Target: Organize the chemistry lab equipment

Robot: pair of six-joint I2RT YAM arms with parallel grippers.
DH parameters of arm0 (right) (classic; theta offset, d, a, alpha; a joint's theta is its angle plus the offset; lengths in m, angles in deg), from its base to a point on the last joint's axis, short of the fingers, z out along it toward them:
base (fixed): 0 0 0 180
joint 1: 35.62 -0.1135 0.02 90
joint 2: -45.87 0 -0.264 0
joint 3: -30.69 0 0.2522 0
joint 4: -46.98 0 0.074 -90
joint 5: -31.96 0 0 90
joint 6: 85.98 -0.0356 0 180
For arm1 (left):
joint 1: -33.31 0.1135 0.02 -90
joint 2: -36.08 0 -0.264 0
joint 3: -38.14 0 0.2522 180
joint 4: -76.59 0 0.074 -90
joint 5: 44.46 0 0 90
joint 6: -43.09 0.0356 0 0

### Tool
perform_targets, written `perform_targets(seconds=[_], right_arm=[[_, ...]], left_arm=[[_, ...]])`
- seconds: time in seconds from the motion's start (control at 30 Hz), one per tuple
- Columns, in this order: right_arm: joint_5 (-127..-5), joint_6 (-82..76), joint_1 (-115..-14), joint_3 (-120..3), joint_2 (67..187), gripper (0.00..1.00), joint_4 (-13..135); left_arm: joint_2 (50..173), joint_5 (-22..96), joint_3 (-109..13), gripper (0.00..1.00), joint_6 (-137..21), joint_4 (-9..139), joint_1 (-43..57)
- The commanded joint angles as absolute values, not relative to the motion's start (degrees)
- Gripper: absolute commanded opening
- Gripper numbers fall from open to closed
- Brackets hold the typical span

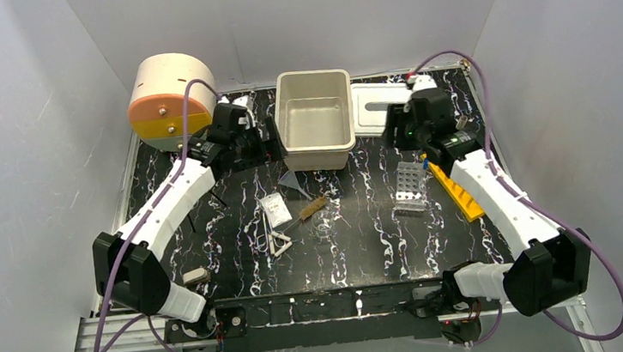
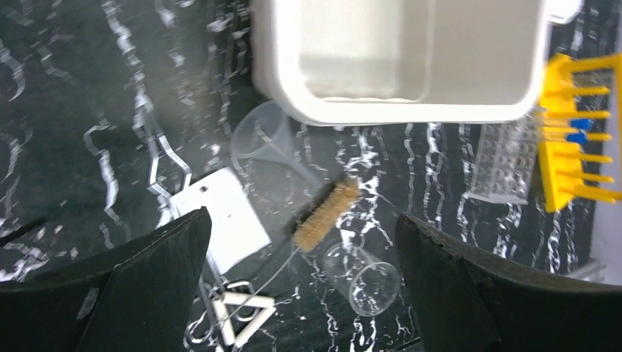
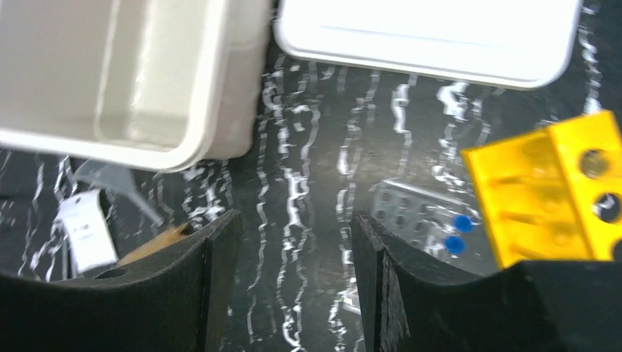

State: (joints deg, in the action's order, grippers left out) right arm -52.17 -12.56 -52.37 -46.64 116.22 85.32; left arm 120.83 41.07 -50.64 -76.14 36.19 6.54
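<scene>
We see our left gripper (image 2: 302, 220) spread wide and our right gripper (image 3: 295, 220) parted, both empty; the yellow tube rack (image 3: 543, 187) is blurred and cut off.

Noted a black counter (image 1: 358, 249) streaked with white marbling. Found left claw (image 2: 301, 235) and right claw (image 3: 295, 227) black. Saw just ahead of the left claw a tan-bristled wire-handled tool (image 2: 326, 216), a white triangle frame (image 2: 254, 325) and a clear packet (image 2: 224, 220) with a white card; beyond them, a cream bin (image 2: 396, 110). Saw ahead and right of the right claw a bright yellow tube rack (image 3: 543, 191), and left of it a clear holed plastic rack (image 3: 414, 213) bearing two blue dots (image 3: 458, 233). Marked a white lid (image 3: 433, 33) farther ahead.
</scene>
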Motion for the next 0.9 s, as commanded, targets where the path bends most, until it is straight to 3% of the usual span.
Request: perform_targets(seconds=[0.0,0.17,0.53,0.7,0.87], right_arm=[[-49.09,-13.43,-61.69,-50.79,117.01,0.65,84.75],[-47.68,-15.49,-69.79,-50.81,119.3,0.63,84.46],[-46.69,-20.05,-78.55,-51.3,124.38,0.62,82.21],[-47.31,-20.08,-80.01,-52.22,126.29,0.62,82.08],[-47.64,-20.28,-80.68,-51.99,126.52,0.62,81.48]], left_arm=[[117.38,47.49,-48.16,0.93,-80.08,30.15,8.8],[114.44,52.06,-45.49,0.79,-82.99,27.56,11.05],[112.1,71.47,-49.88,0.88,-81.54,12.39,14.14],[113.87,71.13,-48.38,0.86,-77.49,14.99,20.06],[118.38,67.32,-48.88,0.6,-74.57,19.73,25.02]])
